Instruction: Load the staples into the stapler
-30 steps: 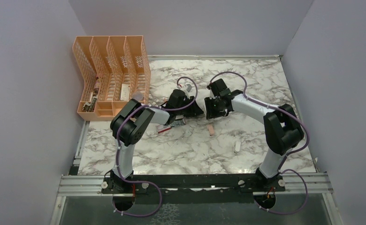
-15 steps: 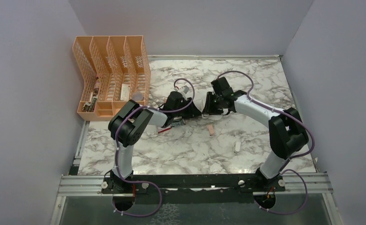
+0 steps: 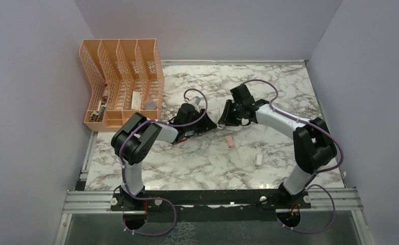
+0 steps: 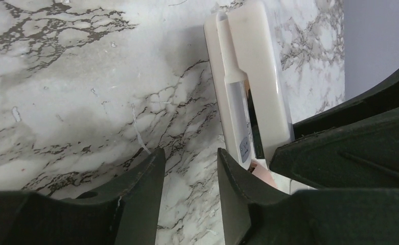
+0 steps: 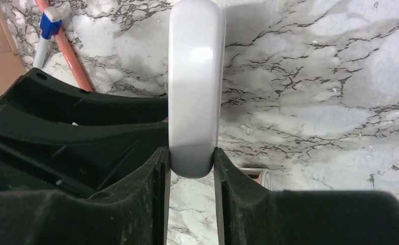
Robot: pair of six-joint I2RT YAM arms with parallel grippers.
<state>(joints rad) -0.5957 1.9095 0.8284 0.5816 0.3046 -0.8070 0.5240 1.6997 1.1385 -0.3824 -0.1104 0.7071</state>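
Note:
The white stapler (image 5: 196,76) is gripped at one end between my right gripper's (image 5: 191,163) fingers and held over the marble table. In the left wrist view the stapler (image 4: 248,76) shows opened, with its pale inner strip exposed. My left gripper (image 4: 187,168) is open and empty, just left of the stapler's near end, with bare marble between its fingers. In the top view the two grippers meet at mid table, left (image 3: 211,124) and right (image 3: 226,117). A corner of the red-and-white box (image 3: 179,141) peeks from under the left arm. The grey staples are out of view.
A short pink block (image 3: 230,141) lies just in front of the grippers, and a small white piece (image 3: 259,160) lies nearer the right arm. An orange pen with a blue cap (image 5: 64,51) lies behind the left gripper. An orange file organiser (image 3: 120,81) stands at the back left.
The left arm's elbow and wrist have swung left and its gripper has drawn back a little. The right gripper has shifted slightly left and farther back, still holding the stapler.

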